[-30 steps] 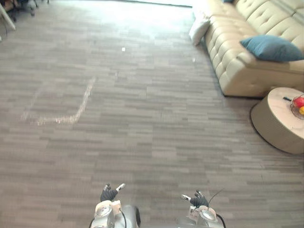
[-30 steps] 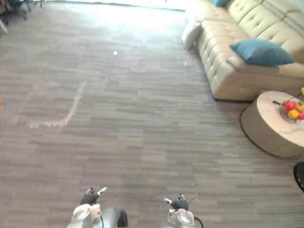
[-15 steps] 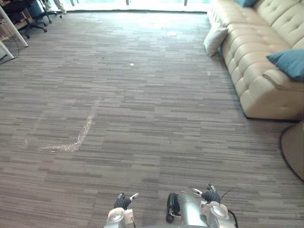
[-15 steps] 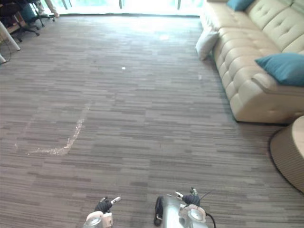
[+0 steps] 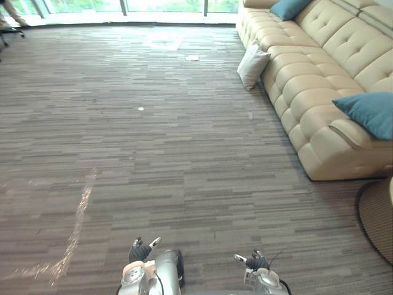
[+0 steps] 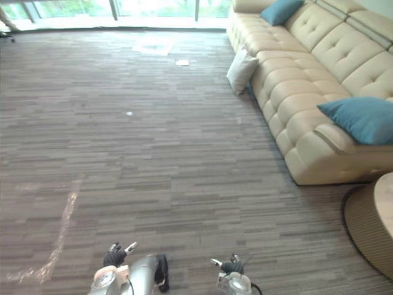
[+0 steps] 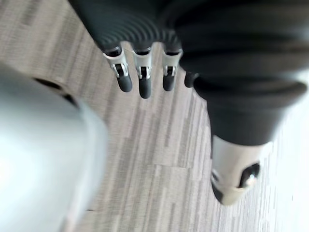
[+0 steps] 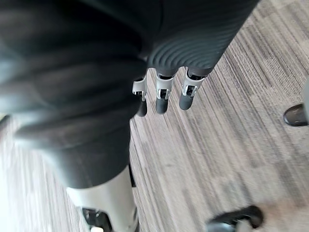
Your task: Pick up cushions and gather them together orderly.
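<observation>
Grey striped floor spreads wide ahead; a long cream tufted sofa runs along its right side, away from the robot. A round low table shows at the lower right edge, just beside the sofa's near end.

Near teal cushion lies on the near end of the sofa, long axis across the view, one corner pointing left toward the open floor; plump and plain. Far teal cushion sits at the sofa's far end. White cushion stands on edge on the floor, tilted (leaning on the sofa front), long axis roughly upright.

Left hand and right hand hang low over the floor, well apart from every cushion; fingers relaxed with the thumb apart, holding nothing; right fingers likewise.
</observation>
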Available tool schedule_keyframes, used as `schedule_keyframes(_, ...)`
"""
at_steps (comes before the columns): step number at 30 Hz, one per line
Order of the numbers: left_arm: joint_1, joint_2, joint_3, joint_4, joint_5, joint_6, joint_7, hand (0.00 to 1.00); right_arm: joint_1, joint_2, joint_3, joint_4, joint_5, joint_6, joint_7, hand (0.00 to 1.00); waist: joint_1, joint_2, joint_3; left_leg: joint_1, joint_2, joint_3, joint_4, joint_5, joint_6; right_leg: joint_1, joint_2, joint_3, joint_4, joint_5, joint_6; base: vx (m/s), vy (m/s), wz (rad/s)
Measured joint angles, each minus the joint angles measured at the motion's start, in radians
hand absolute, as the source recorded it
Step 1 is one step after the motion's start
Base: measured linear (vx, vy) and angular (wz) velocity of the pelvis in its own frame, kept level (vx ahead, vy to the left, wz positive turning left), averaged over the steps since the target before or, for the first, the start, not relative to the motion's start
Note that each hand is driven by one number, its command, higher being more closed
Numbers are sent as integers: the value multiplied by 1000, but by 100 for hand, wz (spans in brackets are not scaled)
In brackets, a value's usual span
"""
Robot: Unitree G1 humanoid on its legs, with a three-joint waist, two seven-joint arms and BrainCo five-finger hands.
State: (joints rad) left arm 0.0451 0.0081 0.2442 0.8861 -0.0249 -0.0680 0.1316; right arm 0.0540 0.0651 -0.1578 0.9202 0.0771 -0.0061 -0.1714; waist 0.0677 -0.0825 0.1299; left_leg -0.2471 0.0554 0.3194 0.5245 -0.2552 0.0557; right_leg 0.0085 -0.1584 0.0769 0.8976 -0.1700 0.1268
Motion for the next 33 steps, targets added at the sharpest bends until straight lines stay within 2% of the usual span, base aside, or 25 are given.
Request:
schedule_keyframes(1, -7, -2, -16, 28, 1, 10, 1, 0, 8, -6, -3, -14, -1, -3, 6, 0, -14, 20, 15, 144, -26, 1, -61, -39, 1, -87, 6, -23, 190, -14, -9, 715, 257, -4)
schedule_keyframes(3, -6, -9, -49, 42, 2, 13, 0, 0, 17, -5, -11, -44, -1, -11, 6, 0, -28, 37, 12, 252, -36, -1, -140, -54, 0, -169, 11, -93, 212, -46, -30, 488, 143, 3)
schedule_keyframes(5, -34, -32, -86, 74, 2, 12, -4, 0, 22, -5, -35, -78, -1, -23, 7, 0, -33, 41, 17, 372, -49, -32, -241, -71, -9, -326, 13, -239, 36, -91, -63, 542, 98, 39)
schedule_keyframes(6, -37, -40, -86, 87, 2, 13, -4, 0, 20, -6, -44, -79, 0, -23, 7, 0, -38, 40, 17, 403, -52, -40, -267, -75, -14, -358, 22, -260, -56, -88, -65, 635, 77, 56)
schedule_keyframes(8, -33, -52, -87, 100, 3, 16, -5, 0, 11, -6, -60, -79, 0, -24, 8, 0, -58, 41, 18, 462, -54, -63, -310, -78, -19, -380, 39, -294, -244, -57, -80, 484, 5, 51)
schedule_keyframes(10, -26, -62, -86, 105, 3, 18, -8, 0, 3, -7, -70, -78, 0, -21, 8, 0, -68, 44, 20, 579, -56, -97, -390, -105, -58, -396, 78, -319, -501, 52, -118, 678, -56, 65)
schedule_keyframes(11, -24, -62, -86, 105, 3, 17, -8, 0, 3, -7, -70, -79, 0, -21, 8, 0, -70, 45, 21, 597, -55, -110, -392, -113, -62, -397, 83, -307, -491, 89, -145, 880, -153, 60)
schedule_keyframes(12, -21, -65, -86, 107, 4, 17, -9, 0, 2, -16, -69, -78, -1, -19, 11, 0, -76, 54, 18, 633, -42, -149, -376, -119, -63, -399, 90, -282, -410, 140, -201, 739, -163, 57)
schedule_keyframes(13, -20, -72, -87, 107, 9, 16, -9, 0, 2, -26, -68, -79, -2, -17, 16, 0, -77, 82, 2, 600, -10, -195, -272, -118, -63, -406, 87, -303, -324, 55, -201, 733, -189, 54)
schedule_keyframes(14, -20, -71, -89, 107, 14, 16, -9, 0, 2, -29, -69, -79, -2, -17, 16, 0, -78, 88, -1, 580, 0, -204, -219, -117, -63, -403, 87, -312, -309, 34, -204, 554, -176, 38)
schedule_keyframes(15, -20, -71, -83, 107, 24, 17, -13, 0, 0, -39, -71, -89, -1, -17, 18, 0, -80, 115, -1, 500, 30, -230, -16, -94, -101, -374, 102, -339, -294, -24, -208, 836, -241, 15)
schedule_keyframes(16, -22, -71, -64, 103, 23, 18, -19, 0, -7, -56, -65, -98, 1, -14, 21, 0, -80, 151, 21, 372, 82, -242, 292, 75, -171, -305, 135, -344, -312, -76, -214, 838, -210, 6)
schedule_keyframes(17, -22, -68, -61, 101, 24, 18, -20, 0, -10, -61, -63, -97, 1, -12, 21, 0, -78, 158, 29, 337, 104, -244, 377, 126, -183, -278, 147, -339, -327, -80, -217, 818, -142, -18)
schedule_keyframes(18, -10, -67, -33, 90, 23, 19, -21, 0, -16, -65, -64, -76, 3, -8, 20, 0, -70, 169, 39, 246, 163, -217, 561, 110, -171, -179, 181, -331, -383, -99, -231, 665, -60, -20)
schedule_keyframes(20, -4, -58, -26, 52, 23, 16, -21, 0, -15, -53, -50, -59, 7, -2, 18, 0, -63, 139, 49, 143, 181, -178, 617, 43, -138, -33, 184, -313, -486, -102, -230, 643, -65, -15)
schedule_keyframes(21, 12, -54, -24, 17, 22, 9, -21, 0, -13, -40, -33, -46, 13, -1, 17, 0, -54, 116, 40, 62, 178, -136, 558, 4, -115, 50, 175, -294, -565, -102, -229, 630, -65, -26)
schedule_keyframes(23, 17, -59, -24, -13, 22, 6, -21, 0, -14, -26, -32, -37, 13, 2, 15, 0, -48, 111, 37, -36, 171, -100, 399, -24, -94, 135, 171, -273, -644, -98, -222, 621, -10, -43)
schedule_keyframes(25, 13, -67, 4, -39, 21, -5, -21, 0, -14, -6, -37, -36, 13, 5, 10, 0, -13, 103, 41, -109, 121, -91, 60, 9, -98, 219, 135, -208, -693, -128, -185, 614, 121, -73)
schedule_keyframes(27, 19, -68, 3, -48, 19, -13, -19, 0, -13, -4, -34, -32, 13, 5, 4, 0, -4, 109, 36, -145, 96, -119, -127, 76, -132, 265, 122, -162, -723, -176, -156, 519, 208, -71)
schedule_keyframes(28, 23, -67, 3, -52, 17, -13, -19, 0, -13, -4, -34, -31, 13, 6, 4, 0, -2, 108, 35, -154, 97, -124, -133, 99, -129, 277, 116, -151, -727, -198, -158, 706, 402, -112)
schedule_keyframes(29, 32, -37, 4, -49, 7, -12, -20, 0, -9, 5, -24, -23, 12, 13, 4, 0, 12, 74, 4, -170, 75, -111, -28, 158, -118, 296, 69, -88, -706, -241, -152, 621, 360, -87)
schedule_keyframes(30, 31, -29, 4, -49, 4, -12, -20, 0, -6, 5, -26, -24, 12, 11, 3, 0, 11, 64, -1, -169, 74, -104, -12, 156, -115, 285, 56, -71, -681, -239, -154, 787, 458, -100)
schedule_keyframes(31, 30, -12, 4, -41, 2, -8, -17, 0, 4, 6, -25, -25, 9, 10, 2, 0, 8, 26, -14, -151, 58, -63, 8, 123, -66, 225, 18, -29, -549, -214, -118, 799, 457, -59)
schedule_keyframes(32, 21, 7, 0, -24, 2, -9, -10, 0, 7, 6, -26, -26, 7, 11, 3, 0, 11, 0, -5, -90, 39, -25, 1, 86, -43, 121, -5, 13, -291, -126, -57, 657, 392, -52)
schedule_keyframes(33, 17, 11, -3, -15, 3, -8, -7, 0, 9, 5, -26, -26, 5, 11, 3, 0, 8, -4, -3, -68, 33, -21, -2, 70, -41, 85, -9, 21, -207, -76, -44, 626, 369, -30)
